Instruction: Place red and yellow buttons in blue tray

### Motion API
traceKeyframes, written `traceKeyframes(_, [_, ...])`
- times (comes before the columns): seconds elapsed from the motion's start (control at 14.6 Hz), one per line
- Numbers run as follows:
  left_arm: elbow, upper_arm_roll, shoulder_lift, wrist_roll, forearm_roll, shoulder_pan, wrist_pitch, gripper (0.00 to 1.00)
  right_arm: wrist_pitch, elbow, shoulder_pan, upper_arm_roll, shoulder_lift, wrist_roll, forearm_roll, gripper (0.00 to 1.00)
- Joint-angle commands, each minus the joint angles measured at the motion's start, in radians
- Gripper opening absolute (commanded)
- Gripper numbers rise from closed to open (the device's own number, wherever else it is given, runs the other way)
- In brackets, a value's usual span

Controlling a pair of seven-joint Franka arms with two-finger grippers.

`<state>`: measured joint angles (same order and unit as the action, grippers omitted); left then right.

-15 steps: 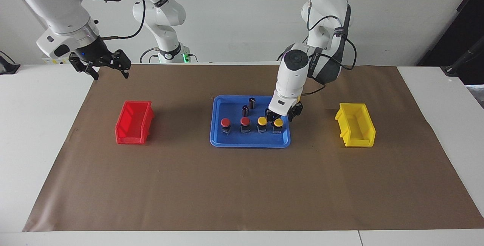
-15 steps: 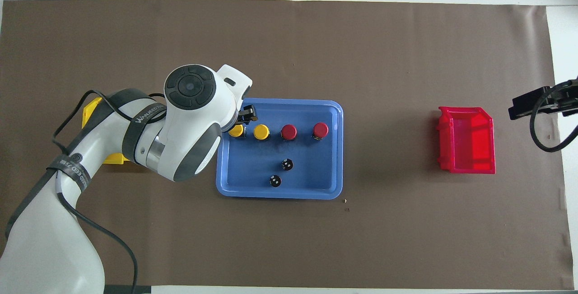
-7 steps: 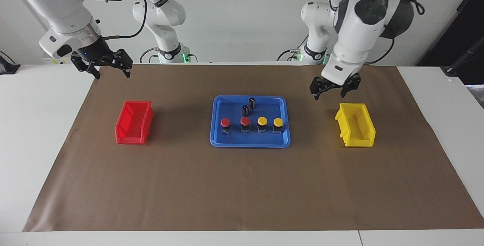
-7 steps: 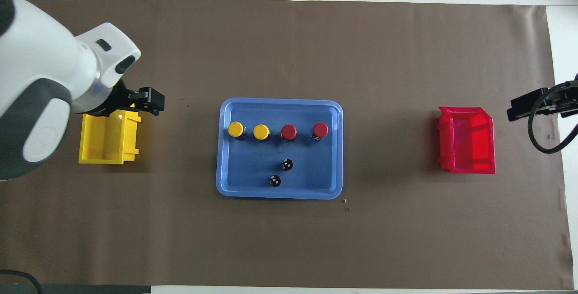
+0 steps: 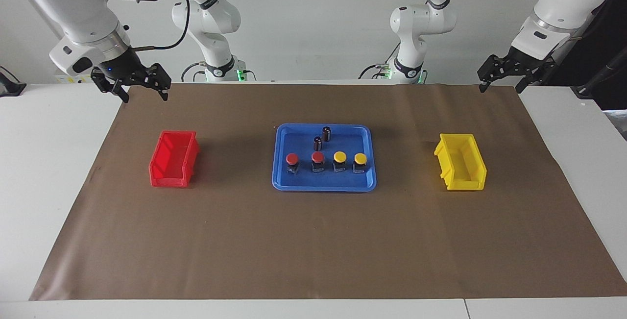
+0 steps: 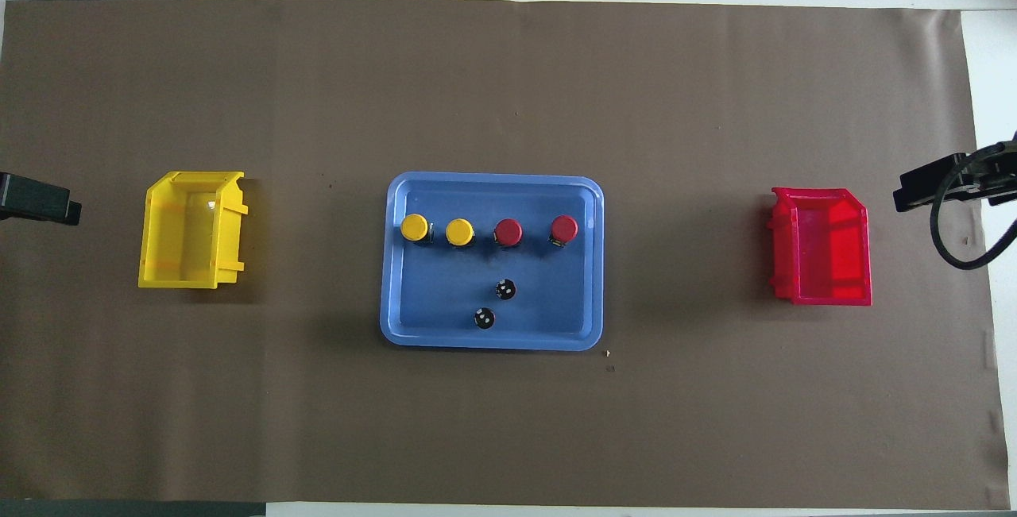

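Four red and yellow buttons (image 5: 326, 157) are standing in a row inside the blue tray (image 5: 281, 182), farther from the robots than two dark cylinders (image 5: 322, 138) (also in the tray). Little seems likely to go wrong unless an arm swings back and topples them. The left gripper (image 5: 509, 71) is hanging raised over one short end of the mat, the right gripper (image 5: 131, 83) over the other; both appear spread and empty, though the fingers are small.
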<state>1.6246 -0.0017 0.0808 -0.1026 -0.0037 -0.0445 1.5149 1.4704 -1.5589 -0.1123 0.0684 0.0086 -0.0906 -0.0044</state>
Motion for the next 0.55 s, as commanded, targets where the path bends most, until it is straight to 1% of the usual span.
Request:
traceKeyframes(0.0, [-0.029, -0.017, -0.032, -0.02, -0.022, 0.012, 0.028, 1.0, 0.007, 0.002, -0.004, 0.004, -0.004, 0.014, -0.003, 1.0])
traceKeyframes(0.27, [-0.016, -0.024, -0.03, -0.009, -0.024, -0.003, 0.056, 1.0, 0.007, 0.003, -0.006, 0.004, -0.004, 0.014, 0.001, 1.0])
traceKeyframes(0.48, [0.033, -0.023, -0.026, -0.019, -0.021, -0.006, 0.082, 1.0, 0.007, 0.005, -0.004, 0.004, -0.003, 0.012, -0.002, 1.0])
